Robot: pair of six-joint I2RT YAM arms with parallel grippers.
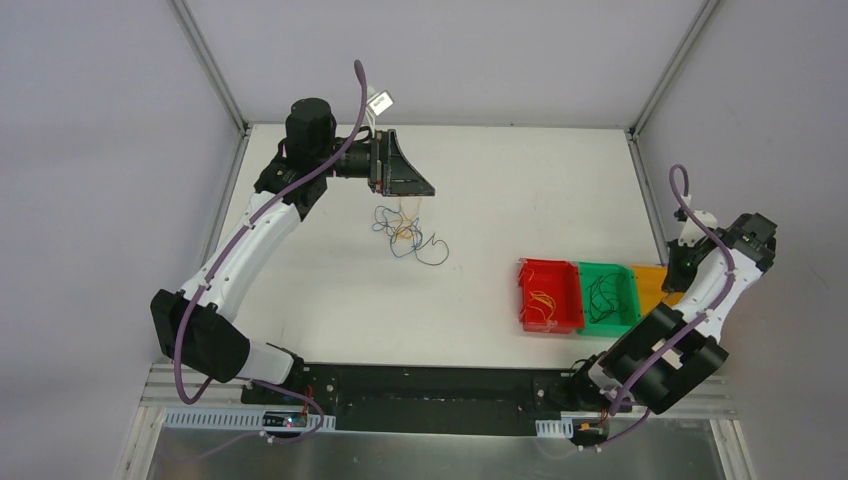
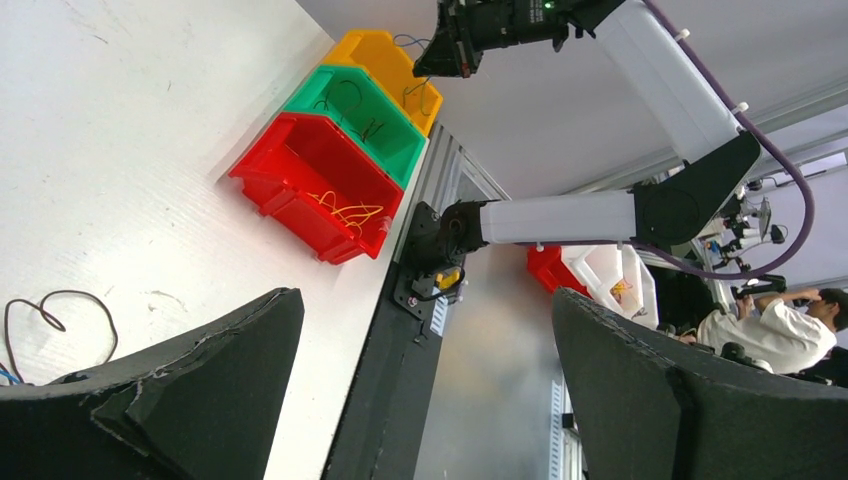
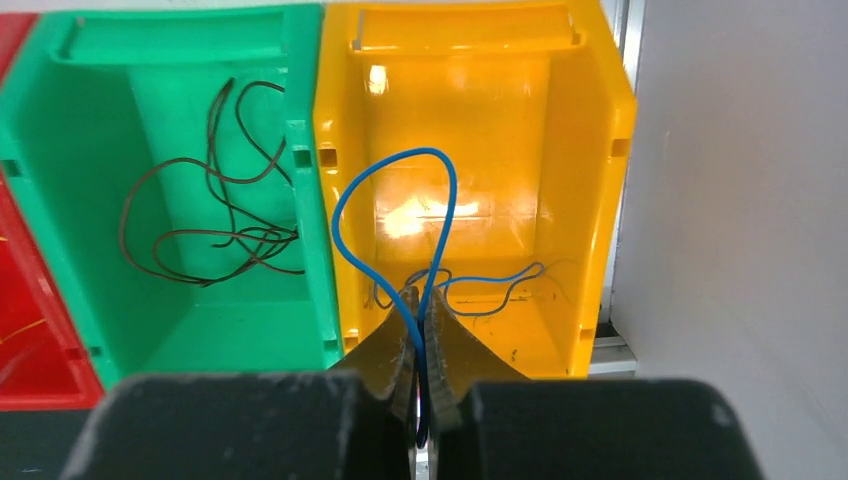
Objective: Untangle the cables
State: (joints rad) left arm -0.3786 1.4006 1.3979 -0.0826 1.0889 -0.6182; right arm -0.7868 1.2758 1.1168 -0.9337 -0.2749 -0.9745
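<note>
White tabletop [image 1: 330, 300], from above: loose tangle of thin curly blue, black and yellow-orange cables [image 1: 405, 230] near left gripper [image 1: 410, 170].
Left wrist: black fingers [image 2: 200, 380] spread wide. Right wrist: right gripper [image 3: 422, 320] pinching looped blue wire [image 3: 337, 222] over yellow plastic bin [image 3: 590, 200].

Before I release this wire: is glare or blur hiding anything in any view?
Right wrist: glare on the floor of the yellow bin, yet the blue cable in the right gripper reads clearly. Top external: evenly lit, sharp. Left wrist: its near fingers are dark.

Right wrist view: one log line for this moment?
right gripper: shut on blue cable | above yellow bin | left gripper: open
</note>
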